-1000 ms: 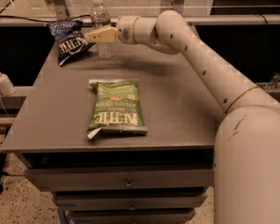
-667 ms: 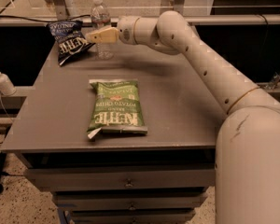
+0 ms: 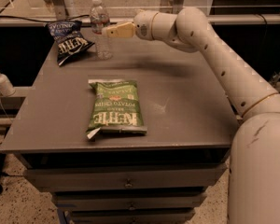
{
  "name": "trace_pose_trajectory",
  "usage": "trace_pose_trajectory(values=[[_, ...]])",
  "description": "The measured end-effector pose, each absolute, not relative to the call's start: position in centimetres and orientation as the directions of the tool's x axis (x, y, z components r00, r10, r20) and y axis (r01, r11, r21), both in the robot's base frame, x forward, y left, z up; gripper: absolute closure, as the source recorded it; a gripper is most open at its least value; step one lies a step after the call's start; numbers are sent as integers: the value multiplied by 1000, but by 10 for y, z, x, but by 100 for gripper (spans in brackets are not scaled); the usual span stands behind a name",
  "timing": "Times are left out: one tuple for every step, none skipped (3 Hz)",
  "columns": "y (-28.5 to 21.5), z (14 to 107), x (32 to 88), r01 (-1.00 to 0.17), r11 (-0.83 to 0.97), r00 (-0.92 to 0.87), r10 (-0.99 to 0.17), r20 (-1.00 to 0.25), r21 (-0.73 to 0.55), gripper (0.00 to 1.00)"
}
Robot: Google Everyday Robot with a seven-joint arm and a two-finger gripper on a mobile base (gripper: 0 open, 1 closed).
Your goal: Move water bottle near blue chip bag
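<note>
I am stretching my arm [image 3: 214,50] out over the table [image 3: 191,111], and it is passing beyond the far right corner of the green chip bag [image 3: 114,108]. My gripper [image 3: 106,30] is hovering past the green bag's far edge, well apart from it and level with the water bottle's label band. It is pointing sideways and its tip is drawing away to the right from the water bottle [image 3: 99,18]. My gripper is open and is not clamping the bottle.

The water bottle is standing upright on the table behind the green bag, nearly in line with that bag's left edge, with its white cap on. The blue chip bag [image 3: 69,41] is lying further to the left behind the green bag, tilted, just beside the bottle with a small strip of tabletop showing between them.

The green bag itself is lying flat, label up, around the middle of the table. A white pump bottle [image 3: 0,80] is standing off the table's edge, far to the left of the green bag. Drawers [image 3: 126,183] are showing below the tabletop, under the green bag's near end.
</note>
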State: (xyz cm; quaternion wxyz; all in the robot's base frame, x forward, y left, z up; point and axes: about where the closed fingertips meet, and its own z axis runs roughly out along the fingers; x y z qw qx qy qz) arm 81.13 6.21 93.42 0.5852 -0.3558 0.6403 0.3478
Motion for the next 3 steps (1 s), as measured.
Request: trace_pose_trajectory(values=[[-5,957,804,-847,531,-18,-86,-996,-31,0],[-75,982,787,-808,584,14,-115,-993,-79,0],[-92,987,783,-796,599,20,-122,-992,-90,0]])
